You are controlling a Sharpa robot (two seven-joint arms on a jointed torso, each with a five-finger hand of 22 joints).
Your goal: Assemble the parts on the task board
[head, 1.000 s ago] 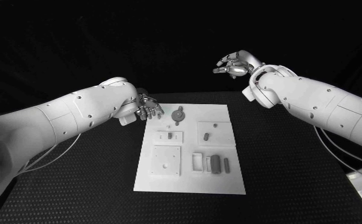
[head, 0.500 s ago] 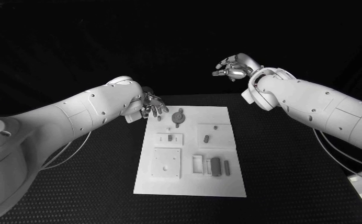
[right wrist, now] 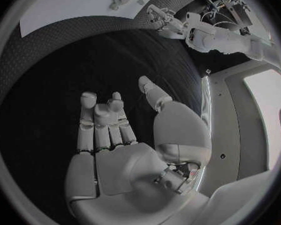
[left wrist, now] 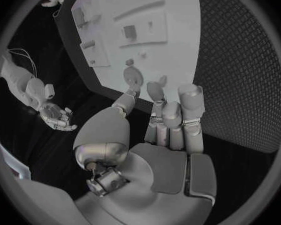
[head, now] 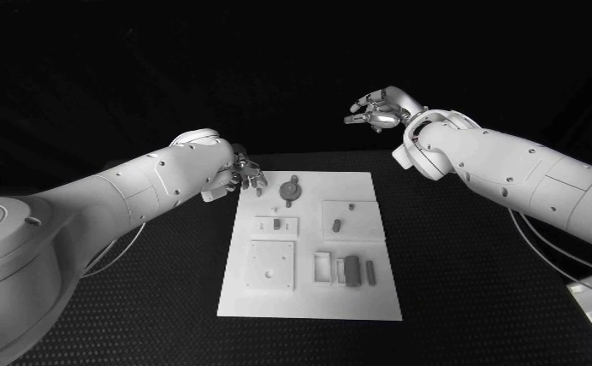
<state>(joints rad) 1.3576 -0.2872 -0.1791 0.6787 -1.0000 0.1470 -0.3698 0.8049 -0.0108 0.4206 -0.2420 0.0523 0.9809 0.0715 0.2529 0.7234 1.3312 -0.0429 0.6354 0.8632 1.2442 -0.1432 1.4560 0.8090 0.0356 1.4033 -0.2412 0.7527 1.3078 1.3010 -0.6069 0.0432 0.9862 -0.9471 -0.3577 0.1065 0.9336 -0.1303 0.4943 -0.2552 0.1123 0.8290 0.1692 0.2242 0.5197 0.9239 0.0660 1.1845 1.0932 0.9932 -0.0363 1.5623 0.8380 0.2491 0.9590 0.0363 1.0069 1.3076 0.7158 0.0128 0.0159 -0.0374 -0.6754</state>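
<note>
— Task board (head: 311, 298): what does it look like?
— One white rectangular plate lying flat in the middle of the black tabletop (head: 469, 280), carrying raised square blocks and small grey parts (head: 352, 268).
— How many parts?
— I count one round piece (head: 291, 187) near the far edge, one peg (head: 337, 225) in a square block, and two bars by the near right corner. Smaller ones I cannot tell.
— And the hands?
— Left hand (head: 245, 177) hovers at the board's far left corner, fingers (left wrist: 189, 102) loosely spread, empty. Right hand (head: 380, 109) hangs beyond the far edge, fingers (right wrist: 102, 117) curled, holding nothing.
</note>
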